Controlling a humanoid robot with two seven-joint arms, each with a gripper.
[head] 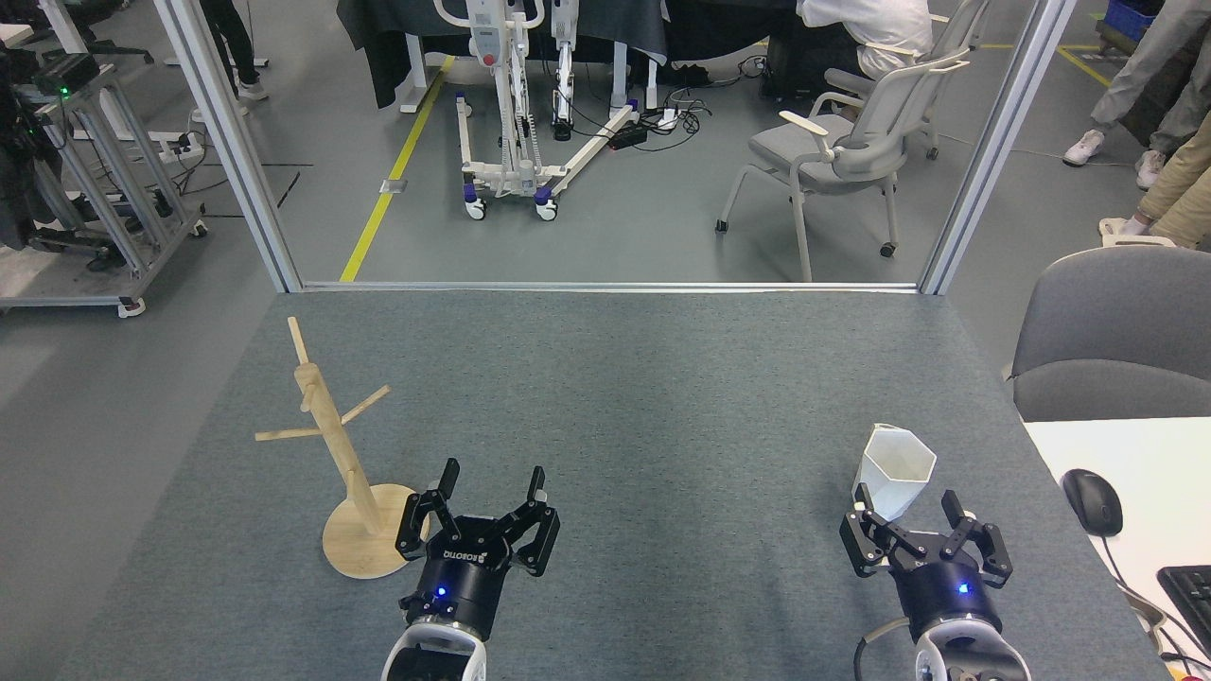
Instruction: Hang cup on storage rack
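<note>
The white faceted cup stands upright on the grey table at the right, its hexagonal mouth open to me. Just below it my right gripper is open, its fingertips reaching up to the cup's lower body on either side. The wooden storage rack stands at the left on its round disc base, with thin pegs angling off its post. My left gripper is open and empty, close to the right of the rack's base.
A grey office chair stands beside the table's right edge. A white desk with a black mouse and a keyboard corner adjoins at lower right. Beyond the table's far edge are a chair and a wheeled frame.
</note>
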